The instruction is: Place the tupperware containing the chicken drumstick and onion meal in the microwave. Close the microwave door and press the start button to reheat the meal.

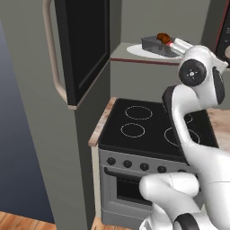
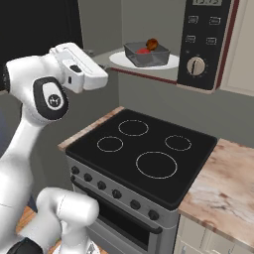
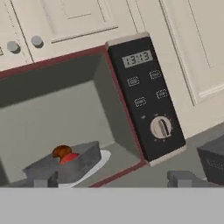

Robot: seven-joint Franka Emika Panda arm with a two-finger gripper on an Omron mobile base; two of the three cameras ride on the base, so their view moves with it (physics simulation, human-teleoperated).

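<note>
The microwave (image 3: pixel 146 96) stands with its cavity open. Inside, the grey tupperware (image 3: pixel 74 164) rests on the white turntable plate (image 3: pixel 101 158), holding the brown chicken drumstick (image 3: pixel 61 151) and the red onion (image 3: pixel 70 157). From the right base view the tupperware (image 2: pixel 144 57) sits left of the button panel (image 2: pixel 201 44). The microwave door (image 1: pixel 83 45) is swung wide to the left, its pale handle (image 1: pixel 54 58) facing outward. My gripper (image 3: pixel 114 179) is open and empty, drawn back in front of the cavity, apart from the tub. Its white hand (image 2: pixel 79 67) hovers above the stove's left side.
A black-topped stove (image 2: pixel 144 149) with front knobs stands below the microwave. A wooden counter (image 2: pixel 223 183) runs to its right. Cream cabinets (image 3: pixel 87 17) hang above the microwave. A dark grey object (image 3: pixel 212 162) shows at the right edge of the hand view.
</note>
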